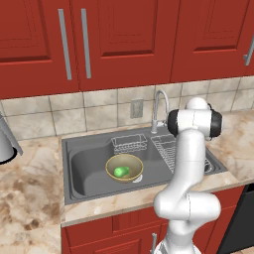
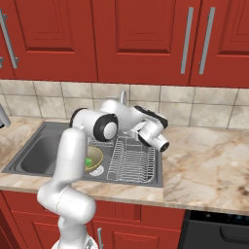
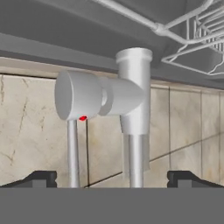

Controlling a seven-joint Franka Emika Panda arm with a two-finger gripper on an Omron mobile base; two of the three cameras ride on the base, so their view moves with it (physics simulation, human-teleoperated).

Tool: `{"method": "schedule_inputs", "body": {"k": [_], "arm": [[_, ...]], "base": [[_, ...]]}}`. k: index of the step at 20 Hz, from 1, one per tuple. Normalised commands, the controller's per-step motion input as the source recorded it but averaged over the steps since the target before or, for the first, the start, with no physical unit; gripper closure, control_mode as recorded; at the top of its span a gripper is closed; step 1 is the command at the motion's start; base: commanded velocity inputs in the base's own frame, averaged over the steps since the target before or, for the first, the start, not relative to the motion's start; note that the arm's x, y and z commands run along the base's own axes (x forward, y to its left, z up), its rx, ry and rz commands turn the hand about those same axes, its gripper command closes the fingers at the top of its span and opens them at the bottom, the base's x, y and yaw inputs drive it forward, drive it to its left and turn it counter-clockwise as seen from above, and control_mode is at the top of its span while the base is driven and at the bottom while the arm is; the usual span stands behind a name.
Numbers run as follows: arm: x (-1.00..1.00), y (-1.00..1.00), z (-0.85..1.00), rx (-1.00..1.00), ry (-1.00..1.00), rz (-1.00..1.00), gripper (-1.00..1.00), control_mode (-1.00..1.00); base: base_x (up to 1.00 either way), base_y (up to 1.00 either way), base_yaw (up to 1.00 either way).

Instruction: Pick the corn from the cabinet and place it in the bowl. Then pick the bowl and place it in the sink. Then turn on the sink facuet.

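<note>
Resting in the left basin of the sink (image 1: 89, 144), the bowl (image 1: 124, 167) sits upright with the corn (image 1: 120, 171) lying inside it. A small wire rack (image 1: 129, 144) stands just behind the bowl, against the rear wall of the basin. A larger wire drying rack (image 2: 131, 160) occupies the right side of the sink. The sink facuet (image 1: 159, 106) rises from the rear rim between the two, its arched spout reaching forward. The marbled surface (image 1: 30, 198) surrounds the sink, and the doors of the red cabinet (image 1: 124, 39) above are closed. The arm bends over the drying rack toward the tiled wall. In the hand view, the hand (image 3: 112, 177) is open, its two fingertips (image 3: 41, 178) spread wide on either side of the faucet stem, with the handle knob (image 3: 76, 95) directly ahead. Nothing is gripped.
</note>
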Motion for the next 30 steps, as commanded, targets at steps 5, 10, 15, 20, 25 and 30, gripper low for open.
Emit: {"method": "schedule_inputs", "body": {"k": [5,10,15,20,25,30], "arm": [[0.17,0.21,0.00,0.00,0.00,0.00,-1.00,-1.00],[0.22,0.11,0.00,0.00,0.00,0.00,-1.00,-1.00],[0.28,0.00,0.00,0.01,0.00,0.00,-1.00,-1.00],[0.26,-0.20,0.00,0.05,0.00,0.00,-1.00,-1.00],[0.33,-0.08,-0.05,0.02,0.00,0.00,-1.00,-1.00],[0.35,-0.05,-0.18,0.01,0.00,0.00,-1.00,-1.00]], "base": [[0.00,0.00,0.00],[0.00,0.00,0.00],[0.00,0.00,0.00],[0.00,0.00,0.00],[0.00,0.00,0.00],[0.00,0.00,0.00]]}}
